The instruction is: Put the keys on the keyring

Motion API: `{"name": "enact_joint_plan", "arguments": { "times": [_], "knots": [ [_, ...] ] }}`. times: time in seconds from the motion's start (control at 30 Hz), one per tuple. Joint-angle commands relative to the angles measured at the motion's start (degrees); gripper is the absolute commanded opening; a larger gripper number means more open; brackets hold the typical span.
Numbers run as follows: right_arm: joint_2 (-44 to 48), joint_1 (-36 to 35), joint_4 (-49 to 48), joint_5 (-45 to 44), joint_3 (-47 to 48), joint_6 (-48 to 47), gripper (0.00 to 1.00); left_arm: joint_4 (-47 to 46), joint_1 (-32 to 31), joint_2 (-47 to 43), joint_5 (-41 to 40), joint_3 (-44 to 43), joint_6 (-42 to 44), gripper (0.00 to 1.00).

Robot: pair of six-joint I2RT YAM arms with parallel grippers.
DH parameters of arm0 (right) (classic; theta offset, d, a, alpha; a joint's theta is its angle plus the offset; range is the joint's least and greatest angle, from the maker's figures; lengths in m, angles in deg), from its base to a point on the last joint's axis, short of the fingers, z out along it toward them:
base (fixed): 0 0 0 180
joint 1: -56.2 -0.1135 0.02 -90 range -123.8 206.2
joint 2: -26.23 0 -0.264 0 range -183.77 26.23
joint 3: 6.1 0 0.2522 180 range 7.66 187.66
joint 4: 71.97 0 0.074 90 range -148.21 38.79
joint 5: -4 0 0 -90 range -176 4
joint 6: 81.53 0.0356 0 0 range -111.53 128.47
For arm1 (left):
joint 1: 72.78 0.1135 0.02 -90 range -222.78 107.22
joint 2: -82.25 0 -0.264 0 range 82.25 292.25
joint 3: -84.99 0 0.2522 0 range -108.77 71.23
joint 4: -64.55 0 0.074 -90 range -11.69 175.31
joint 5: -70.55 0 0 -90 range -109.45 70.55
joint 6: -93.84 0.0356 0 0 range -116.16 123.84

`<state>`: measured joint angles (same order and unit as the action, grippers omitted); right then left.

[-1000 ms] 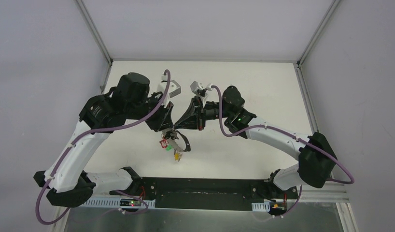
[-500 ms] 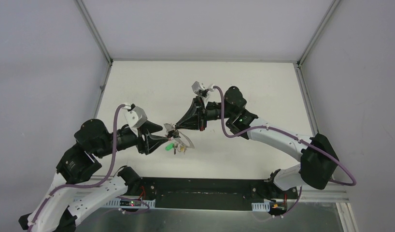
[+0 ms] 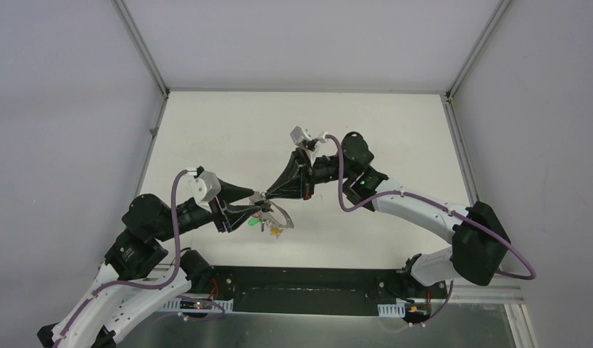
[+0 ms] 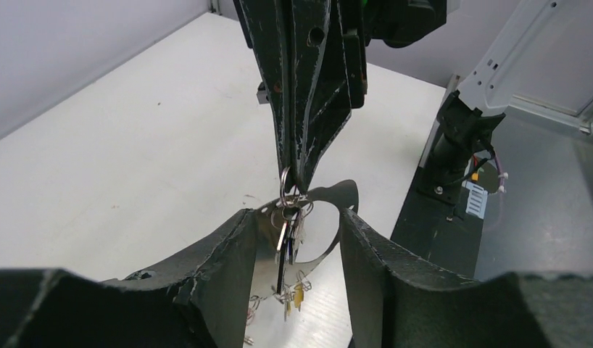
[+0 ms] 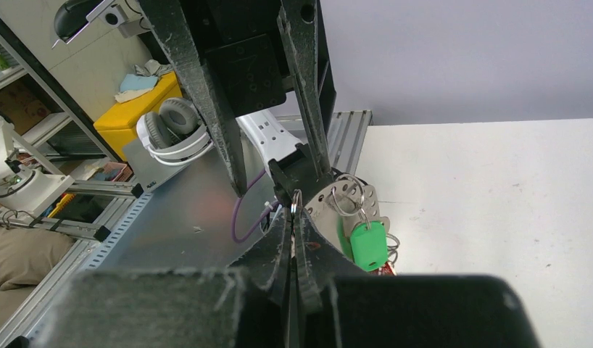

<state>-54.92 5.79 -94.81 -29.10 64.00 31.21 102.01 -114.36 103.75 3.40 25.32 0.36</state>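
The left gripper (image 4: pixel 297 221) has parted, flanking silver keys (image 4: pixel 285 243), one green-capped, dangling from the thin grey keyring (image 3: pixel 286 216) that the right gripper (image 4: pixel 292 170) pinches shut.

Top view's bright and evenly lit. The white table (image 3: pixel 206 130) is almost washed out, with only faint soft shadows. Wrist cams are rougher: the close-up fingers (image 4: pixel 221 272) go dark and blurry, and the keyring (image 4: pixel 348 196) shines a bit.
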Motion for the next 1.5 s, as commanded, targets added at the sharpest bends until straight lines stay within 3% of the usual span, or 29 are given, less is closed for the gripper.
{"name": "enact_joint_plan", "arguments": {
  "times": [0.0, 0.47, 0.67, 1.0, 1.03, 1.1, 1.17, 1.23, 1.47],
  "knots": [
    [2.6, -0.1, -6.7, 2.1, 0.4, 0.5, 0.00, -7.0, -0.2, 1.4, 2.4, 0.2, -0.4, 0.45],
    [2.6, -0.1, -6.9, 1.9, 0.4, 0.2, 0.00, -7.2, -0.2, 5.5, 5.7, -0.6, 0.1, 0.25],
    [2.6, -0.1, -6.9, 1.6, 0.4, 0.3, 0.00, -7.1, -0.2, 6.8, 7.2, -1.0, 1.5, 0.01],
    [2.8, -0.1, -6.3, 0.6, 0.0, 0.5, 0.01, -2.9, -0.2, 8.7, 5.1, -5.0, 3.0, 0.00],
    [3.0, -0.1, -5.9, 0.1, -0.1, 0.4, 0.05, -1.0, -0.1, 9.2, 4.1, -6.1, 3.0, 0.00],
    [3.5, 0.0, -4.8, -2.0, -0.6, 0.0, 0.28, 1.9, -0.1, 10.3, 2.8, -8.6, 3.0, 0.00],
    [4.4, 0.0, -4.1, -4.5, -1.7, -0.8, 0.45, 4.2, -0.2, 11.5, 3.1, -10.9, 3.0, 0.00],
    [5.6, 0.0, -2.8, -6.9, -2.5, -1.8, 0.56, 6.5, -0.2, 12.8, 3.8, -13.0, 4.2, 0.00],
    [7.5, 0.0, 4.1, -9.6, -1.9, -6.3, 0.62, 17.9, -0.2, 19.3, 1.9, -22.8, 1.5, 0.00]
  ]
}}
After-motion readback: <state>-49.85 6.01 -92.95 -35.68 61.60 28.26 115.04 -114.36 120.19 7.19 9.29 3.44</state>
